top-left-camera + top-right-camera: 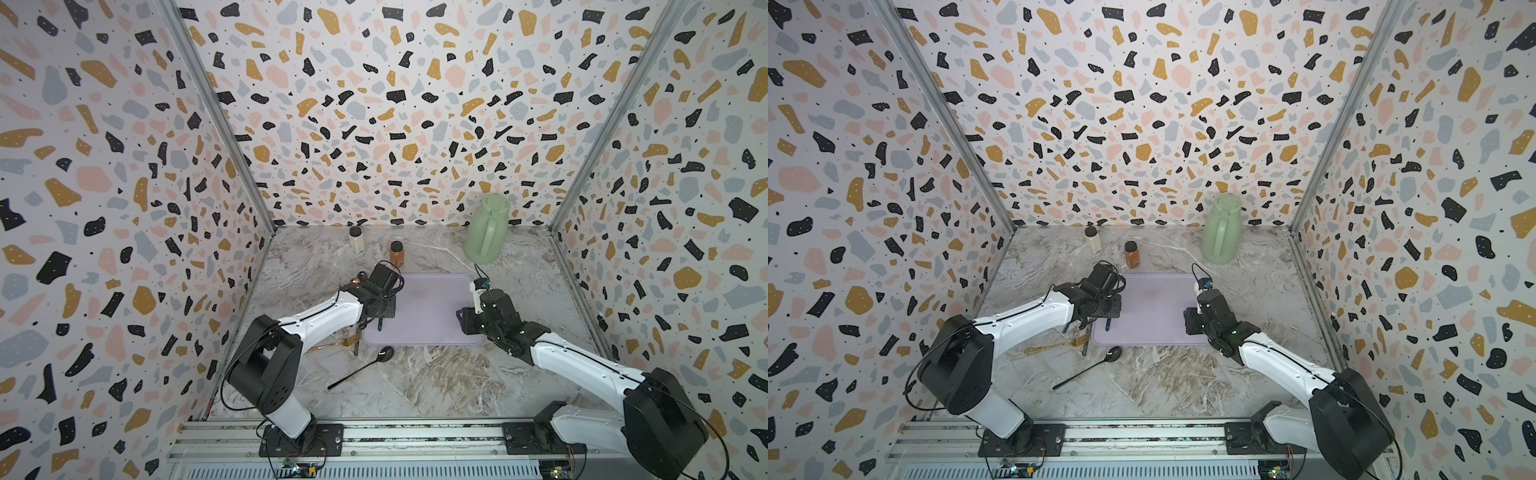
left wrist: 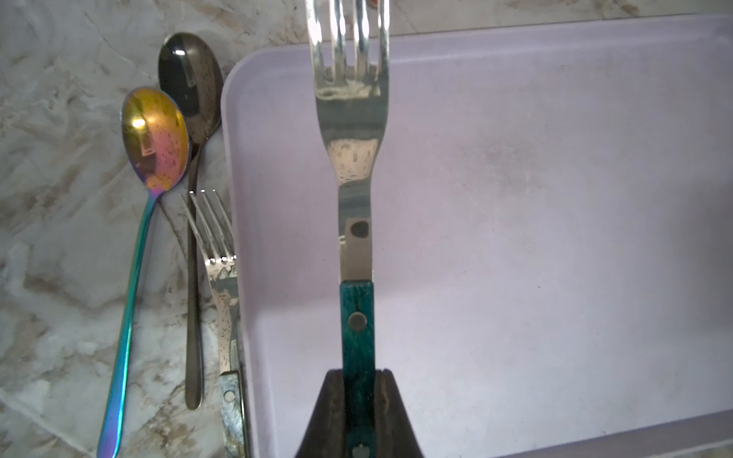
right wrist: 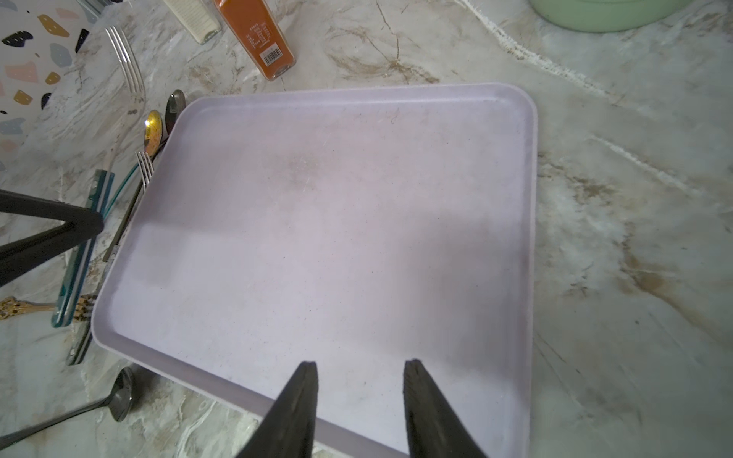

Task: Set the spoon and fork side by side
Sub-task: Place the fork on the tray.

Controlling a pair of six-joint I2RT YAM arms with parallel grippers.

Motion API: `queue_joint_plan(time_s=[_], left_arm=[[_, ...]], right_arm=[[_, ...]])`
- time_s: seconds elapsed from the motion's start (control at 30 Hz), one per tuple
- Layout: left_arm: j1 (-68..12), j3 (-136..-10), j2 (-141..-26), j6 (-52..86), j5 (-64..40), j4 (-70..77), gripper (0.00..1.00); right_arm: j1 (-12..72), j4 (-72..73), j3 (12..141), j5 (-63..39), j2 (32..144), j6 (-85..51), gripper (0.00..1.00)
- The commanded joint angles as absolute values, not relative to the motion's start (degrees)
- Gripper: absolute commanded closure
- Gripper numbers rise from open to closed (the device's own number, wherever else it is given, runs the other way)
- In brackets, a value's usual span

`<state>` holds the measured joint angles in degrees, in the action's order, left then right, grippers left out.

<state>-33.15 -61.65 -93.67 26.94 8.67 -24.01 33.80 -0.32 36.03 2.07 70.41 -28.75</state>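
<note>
left fingers (image 2: 335, 392) clamped on teal fork (image 2: 353, 158) handle, tines straight ahead, over tray (image 2: 555, 238) | rainbow spoon (image 2: 154, 138) on surface (image 2: 59, 277) off to their side, axis roughly parallel to fork | right fingers (image 3: 305, 392) apart, empty, farther off | fork's height above tray unclear, probably low

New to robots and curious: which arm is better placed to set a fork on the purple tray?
Left: left fingers grip the teal-handled fork over the tray edge; right fingers hang open, empty.

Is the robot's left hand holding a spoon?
No, the left hand is shut on a teal-handled fork, whose four tines show plainly.
</note>
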Motion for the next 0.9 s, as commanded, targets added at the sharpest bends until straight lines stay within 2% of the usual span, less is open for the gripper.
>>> queue_joint_plan(time_s=[0.0, 0.33, 0.87], left_arm=[[-31.61, -61.75, -95.1, 25.88, 6.94, -21.62, 0.93], [-29.46, -61.49, -100.3, 25.38, 5.34, -20.57, 0.93], [-28.67, -59.85, -101.89, 24.86, 5.64, -20.44, 0.9]], right_arm=[[33.66, 1.09, 37.59, 1.41, 70.88, -29.17, 0.59], [33.66, 1.23, 38.14, 1.33, 72.5, -29.0, 0.59], [33.66, 1.05, 38.5, 1.58, 73.3, -29.0, 0.59]])
